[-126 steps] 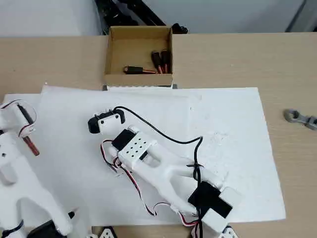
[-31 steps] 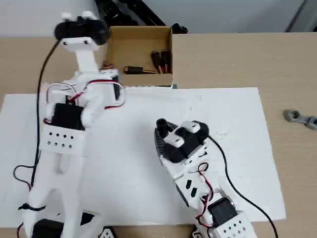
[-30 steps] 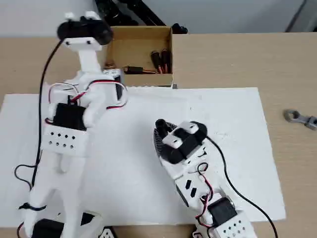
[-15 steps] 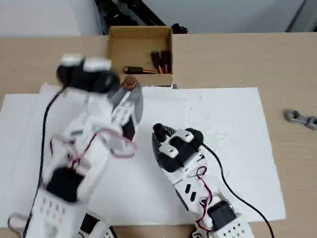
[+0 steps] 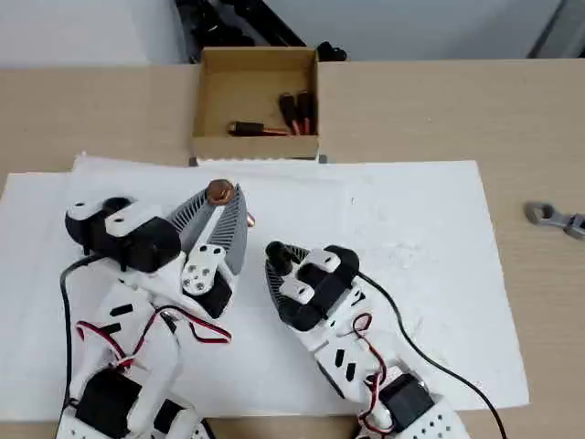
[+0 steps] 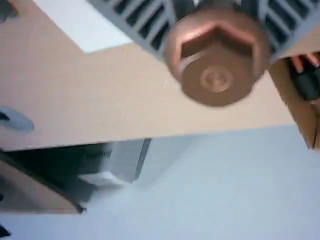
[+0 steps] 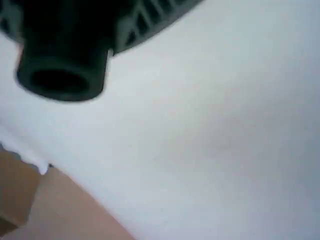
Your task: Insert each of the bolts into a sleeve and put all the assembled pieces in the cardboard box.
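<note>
My left gripper (image 5: 222,195) is shut on a copper bolt (image 5: 219,192), hex head up, over the white sheet just in front of the cardboard box (image 5: 208,101). In the left wrist view the bolt's head (image 6: 216,55) sits between the grey fingers (image 6: 135,15). A short way to its right, my right gripper (image 5: 274,261) is shut on a black sleeve (image 5: 273,256). The right wrist view shows the sleeve's (image 7: 60,70) open end above the paper. Several assembled pieces (image 5: 297,112) lie inside the box.
A white paper sheet (image 5: 411,274) covers the middle of the wooden table. A metal wrench (image 5: 553,218) lies at the right edge. Dark equipment (image 5: 228,23) stands behind the box.
The left arm has swung back from beside the box and down toward the sheet's middle, the bolt still in its gripper. The right gripper with the sleeve has shifted slightly left.
</note>
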Motion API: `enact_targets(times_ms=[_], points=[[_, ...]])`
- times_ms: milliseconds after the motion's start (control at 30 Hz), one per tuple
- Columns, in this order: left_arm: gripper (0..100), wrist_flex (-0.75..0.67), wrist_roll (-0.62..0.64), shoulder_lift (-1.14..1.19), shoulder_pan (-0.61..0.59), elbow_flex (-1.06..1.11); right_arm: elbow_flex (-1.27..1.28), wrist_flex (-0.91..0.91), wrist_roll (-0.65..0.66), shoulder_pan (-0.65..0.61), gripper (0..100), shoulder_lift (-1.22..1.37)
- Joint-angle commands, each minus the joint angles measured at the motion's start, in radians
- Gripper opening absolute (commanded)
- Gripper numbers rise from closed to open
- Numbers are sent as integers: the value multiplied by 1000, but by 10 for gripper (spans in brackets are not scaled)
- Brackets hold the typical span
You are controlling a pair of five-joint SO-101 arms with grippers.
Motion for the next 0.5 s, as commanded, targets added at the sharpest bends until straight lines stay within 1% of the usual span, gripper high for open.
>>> enact_targets(times_ms=[0,100,267,367,467], points=[[5,-61,41,28,8,-4,-15,-5,5,-12,3,-21],[5,-95,60,75,21,-4,-15,-5,5,-12,3,-21],[5,-60,55,104,133,28,-21,-5,6,-7,3,-21],[5,-60,55,104,137,48,-26,-5,6,-7,3,-21],[5,-35,55,103,114,54,-32,-4,6,-5,3,-21]])
